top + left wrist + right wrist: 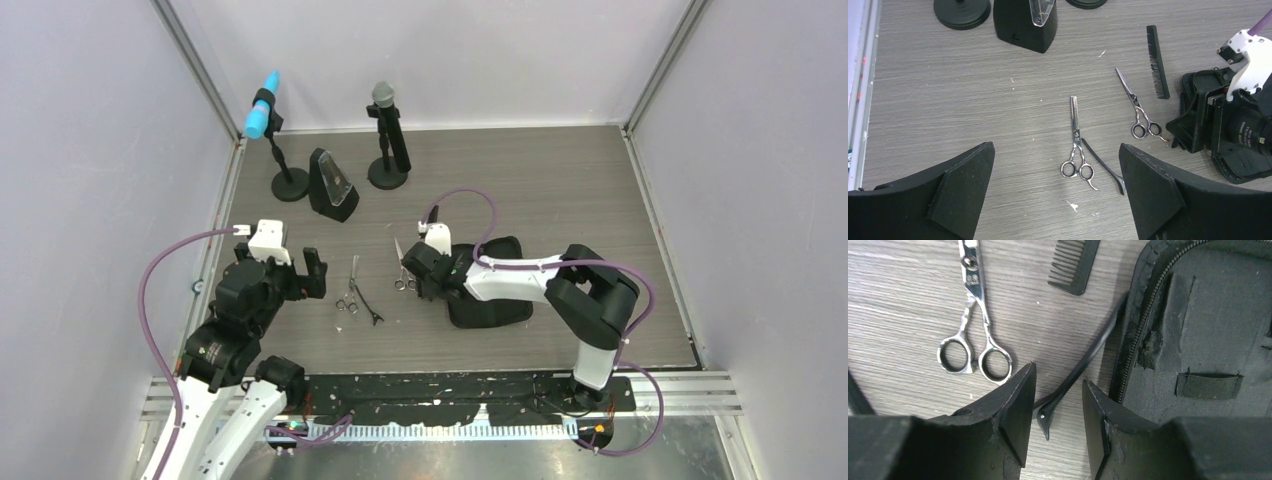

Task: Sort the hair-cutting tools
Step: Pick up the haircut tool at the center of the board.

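Bright, even light (faint shadows), sharp focus

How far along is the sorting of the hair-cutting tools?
Nothing looks sorted: the pouch's visible part holds no tool. In hand: the right claw stands open around one hair clip beside it. Remaining loose on the table: toothed scissors, plain scissors, comb, second clip.

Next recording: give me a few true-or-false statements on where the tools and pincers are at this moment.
1. The right pincer is shut on a pair of scissors. False: it is open, with a hair clip lying between its fingers.
2. The pouch lies unzipped. True.
3. The left pincer holds the comb. False: it is open and empty; the comb lies on the table.
4. The toothed scissors and the plain scissors both lie on the table. True.
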`<state>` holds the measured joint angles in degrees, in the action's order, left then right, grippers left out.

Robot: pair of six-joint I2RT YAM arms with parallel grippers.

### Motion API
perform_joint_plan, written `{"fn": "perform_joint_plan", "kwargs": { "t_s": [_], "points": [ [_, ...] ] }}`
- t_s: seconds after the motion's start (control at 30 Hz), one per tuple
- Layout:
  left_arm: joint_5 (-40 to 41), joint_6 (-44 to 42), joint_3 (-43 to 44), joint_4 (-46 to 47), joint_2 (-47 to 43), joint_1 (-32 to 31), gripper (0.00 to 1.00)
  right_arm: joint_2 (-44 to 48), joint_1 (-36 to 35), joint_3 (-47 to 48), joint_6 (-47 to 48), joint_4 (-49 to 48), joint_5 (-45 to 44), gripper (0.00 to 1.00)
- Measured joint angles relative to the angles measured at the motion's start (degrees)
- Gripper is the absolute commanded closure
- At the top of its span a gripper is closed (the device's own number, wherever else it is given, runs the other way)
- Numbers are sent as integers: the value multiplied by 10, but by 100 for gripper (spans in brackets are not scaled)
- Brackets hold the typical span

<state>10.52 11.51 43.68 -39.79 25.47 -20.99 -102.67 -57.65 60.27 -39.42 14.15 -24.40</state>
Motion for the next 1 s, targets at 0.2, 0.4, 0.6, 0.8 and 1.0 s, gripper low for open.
{"fn": "perform_joint_plan", "kwargs": {
  "t_s": [0.2, 0.4, 0.6, 0.8, 1.0],
  "points": [
    [0, 0, 0, 0, 0, 0, 0, -8, 0, -6, -7, -5, -4, 68],
    [1, 0, 0, 0, 0, 0, 0, -7, 0, -13, -10, -17, -6, 87],
    [23, 1, 0, -8, 1, 0, 0, 24, -4, -44, -1, -23, 1, 95],
    [34, 28, 7, -28, 14, 0, 0, 150, -7, -97, 19, -22, 19, 95],
    [-9, 74, 32, -36, 69, -2, 0, 292, 0, -140, 48, -24, 15, 95]
  ]
}}
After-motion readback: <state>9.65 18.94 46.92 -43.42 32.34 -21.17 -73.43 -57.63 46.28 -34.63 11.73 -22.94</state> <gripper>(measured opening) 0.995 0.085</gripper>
